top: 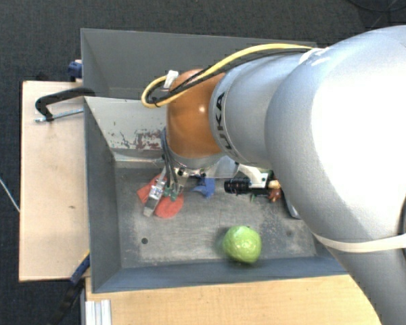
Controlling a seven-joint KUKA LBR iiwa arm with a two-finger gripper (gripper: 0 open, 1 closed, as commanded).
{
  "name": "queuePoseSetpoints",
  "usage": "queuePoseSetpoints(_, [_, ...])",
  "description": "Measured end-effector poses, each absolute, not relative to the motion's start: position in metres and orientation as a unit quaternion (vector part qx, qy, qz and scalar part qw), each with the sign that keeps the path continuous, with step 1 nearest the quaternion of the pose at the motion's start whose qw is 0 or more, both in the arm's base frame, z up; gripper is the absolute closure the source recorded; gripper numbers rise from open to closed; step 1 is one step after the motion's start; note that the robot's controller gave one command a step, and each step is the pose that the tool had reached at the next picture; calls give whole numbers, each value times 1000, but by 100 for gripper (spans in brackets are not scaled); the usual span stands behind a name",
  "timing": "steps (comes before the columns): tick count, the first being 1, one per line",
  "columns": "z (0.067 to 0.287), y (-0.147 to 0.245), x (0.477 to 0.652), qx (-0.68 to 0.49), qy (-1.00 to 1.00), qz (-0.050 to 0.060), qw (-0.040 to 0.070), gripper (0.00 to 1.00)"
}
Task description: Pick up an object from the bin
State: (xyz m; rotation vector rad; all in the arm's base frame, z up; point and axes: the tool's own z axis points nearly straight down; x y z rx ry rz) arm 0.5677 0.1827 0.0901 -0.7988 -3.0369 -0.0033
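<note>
Grey arm (338, 134) (lettered KUKA), orange wrist cover (189, 124), 1 yellow cable (271, 47).

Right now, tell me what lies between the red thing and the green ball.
Nothing: the camera view shows bare bin floor from red thing to green ball.

Grey metal bin (108, 249): floor speckled with dark flecks, pale far wall marked with reddish-brown scuffs. Ball (241, 244): yellow-green, faintly mottled. Flat piece (168, 207): red-orange. Small piece (204, 188): blue. Black-and-white item (247, 183), with a brown piece (275, 194) at its end. Gripper (155, 198): silver metal with a green spot. Arm (338, 127): silver-grey with black lettering. Wrist cover (193, 124): glossy orange. Cable (257, 50): yellow.
</note>
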Motion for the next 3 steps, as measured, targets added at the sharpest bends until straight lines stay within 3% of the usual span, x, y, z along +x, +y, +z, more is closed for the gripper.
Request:
queuePoseSetpoints(1, [91,183,568,-254,-967,-1,0,100])
queuePoseSetpoints(2, [90,183,568,-254,-967,-1,0,0])
queuePoseSetpoints(3, [90,183,568,-254,-967,-1,0,0])
